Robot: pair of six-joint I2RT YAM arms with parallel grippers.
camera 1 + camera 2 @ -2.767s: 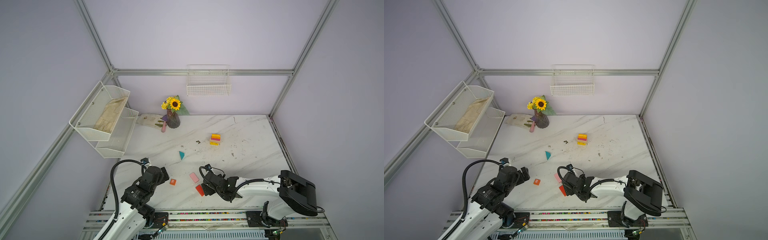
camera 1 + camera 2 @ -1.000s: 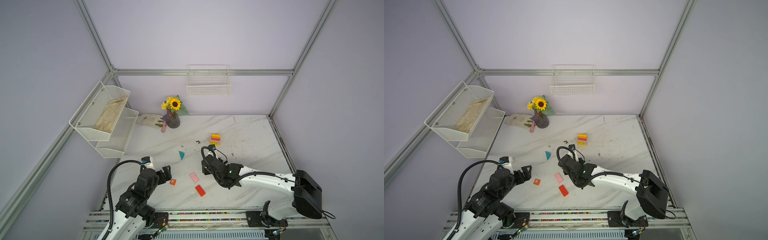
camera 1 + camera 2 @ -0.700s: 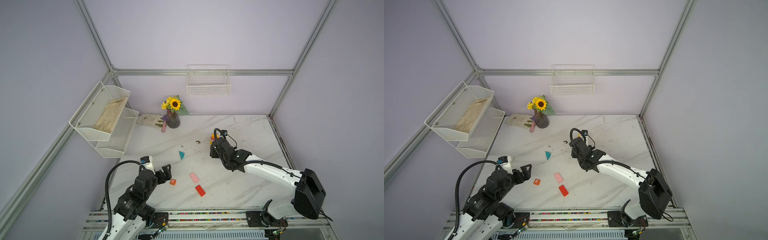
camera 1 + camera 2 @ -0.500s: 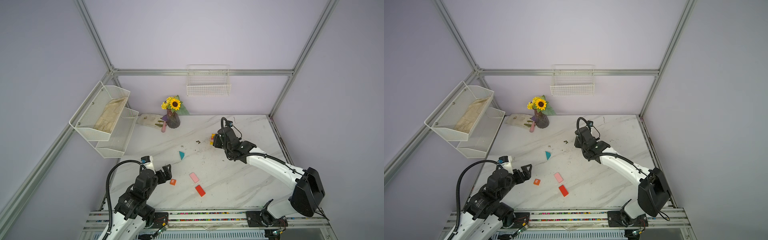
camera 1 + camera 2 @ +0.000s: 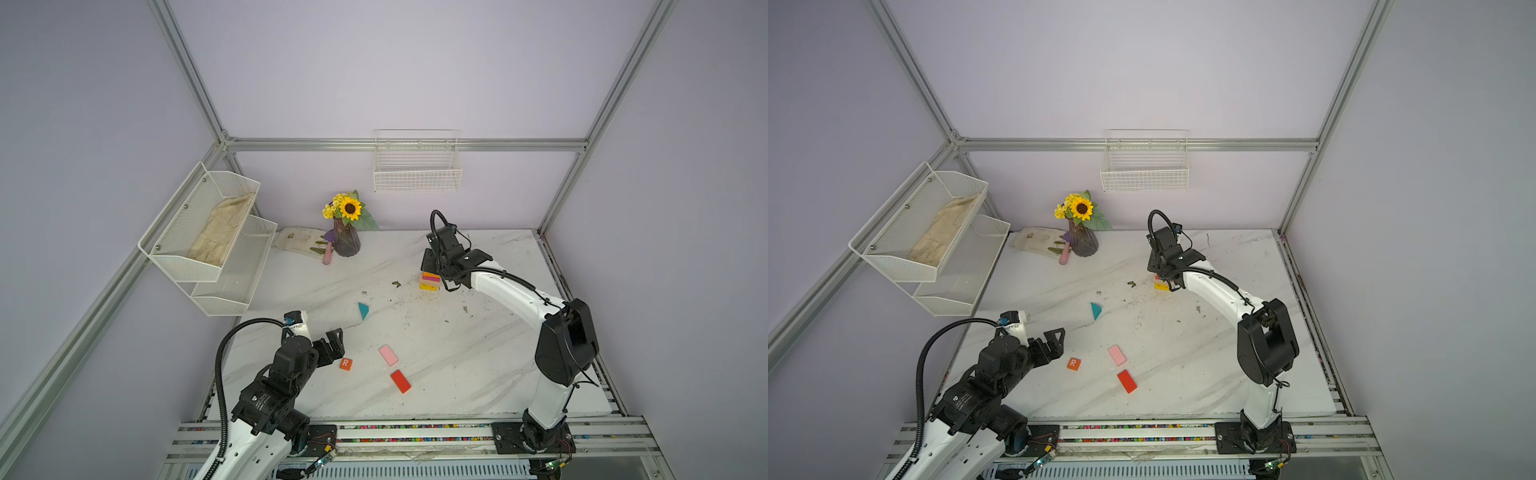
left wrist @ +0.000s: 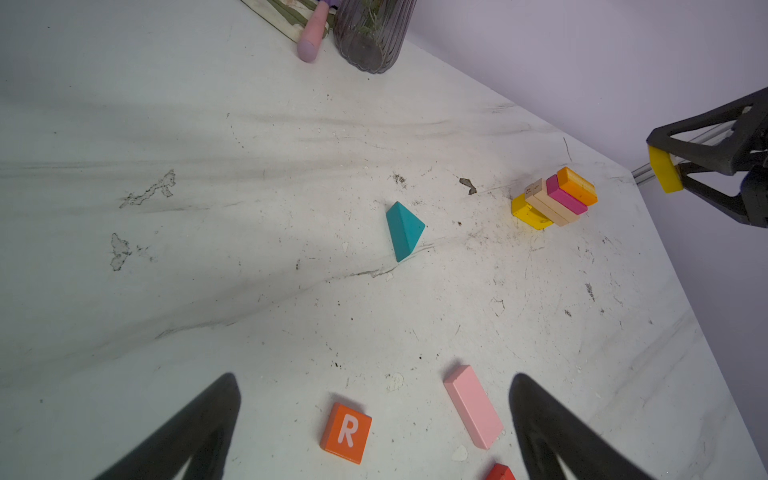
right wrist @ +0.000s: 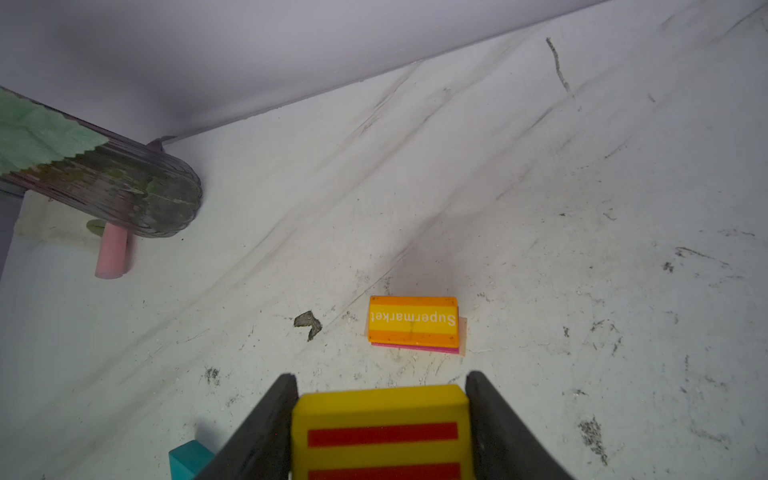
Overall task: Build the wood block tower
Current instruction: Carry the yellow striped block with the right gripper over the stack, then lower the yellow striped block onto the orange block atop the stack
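The tower [image 5: 430, 280] stands at the back right of the table: yellow base, tan, magenta, then an orange "Supermarket" slab [image 7: 413, 322] on top. My right gripper [image 7: 380, 380] hovers just above and beside it, shut on a yellow red-striped block [image 7: 380, 432], also seen from the side [image 6: 665, 170]. My left gripper [image 6: 374, 376] is open at the front left, its fingers either side of the orange R cube [image 6: 346, 432] and the pink slab [image 6: 473, 405]. A red slab [image 5: 400, 381] and a teal triangle [image 5: 363, 309] lie loose.
A purple vase of sunflowers [image 5: 346, 241] stands at the back with a pink cylinder [image 5: 328, 255] and a cloth beside it. A two-tier wire shelf [image 5: 208, 232] hangs on the left, a wire basket [image 5: 417, 174] on the back wall.
My right arm has swung from the middle of the table to the back, carrying the striped block over the tower. The left arm has barely moved.
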